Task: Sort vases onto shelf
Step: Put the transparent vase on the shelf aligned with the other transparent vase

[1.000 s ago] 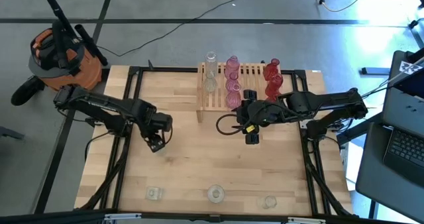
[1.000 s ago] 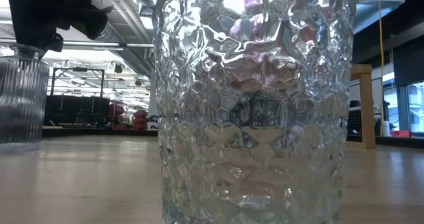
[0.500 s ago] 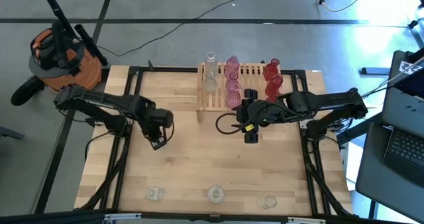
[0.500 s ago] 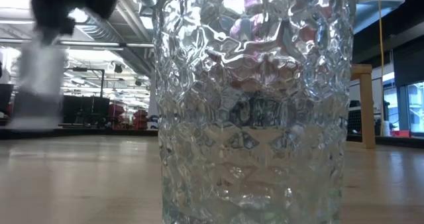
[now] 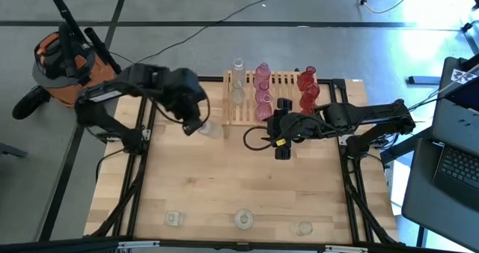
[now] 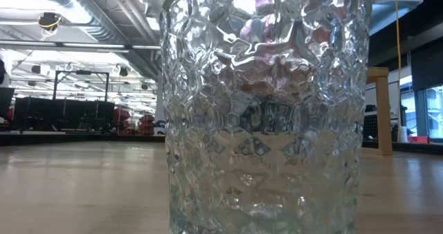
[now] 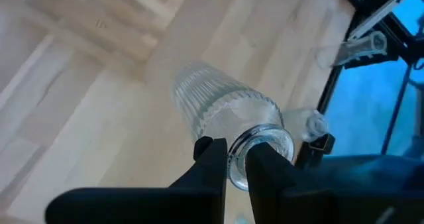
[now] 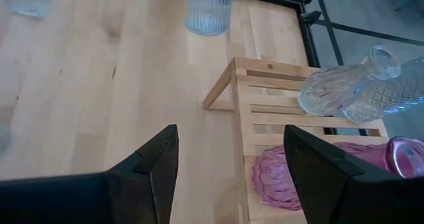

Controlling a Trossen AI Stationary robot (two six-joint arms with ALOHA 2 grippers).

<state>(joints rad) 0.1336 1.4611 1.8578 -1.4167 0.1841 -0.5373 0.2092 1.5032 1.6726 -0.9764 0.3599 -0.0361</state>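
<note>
Left hand [image 7: 237,159] is clamped on the rim of a clear ribbed vase [image 7: 218,111]; the left wrist view shows one finger inside the mouth and one outside, with the vase off the worktop [image 7: 79,118]. From overhead that hand [image 5: 196,124] sits high near the left end of the shelf [image 5: 278,96], and the vase [image 5: 210,129] shows there only as a pale blur, so the grip is readable from the wrist cam alone

Right hand [image 8: 232,154] is open with nothing between its fingers. Overhead puts it [image 5: 282,144] just in front of the shelf, arm parked. Its wrist view picks up the shelf corner [image 8: 265,105], a clear vase lying on the slats [image 8: 358,85], a pink vase [image 8: 285,177] lower down, and the ribbed vase [image 8: 209,8] farther off

Overhead shows the sort: clear vases [image 5: 238,81] on the left of the shelf, pink [image 5: 262,92] in the middle, red [image 5: 307,88] on the right. Three clear vases sit along the near edge of the worktop: [image 5: 174,218], [image 5: 243,219], [image 5: 303,227]

Low view is filled by a dimpled clear vase [image 6: 263,109] right at the lens; no arm visible there
</note>
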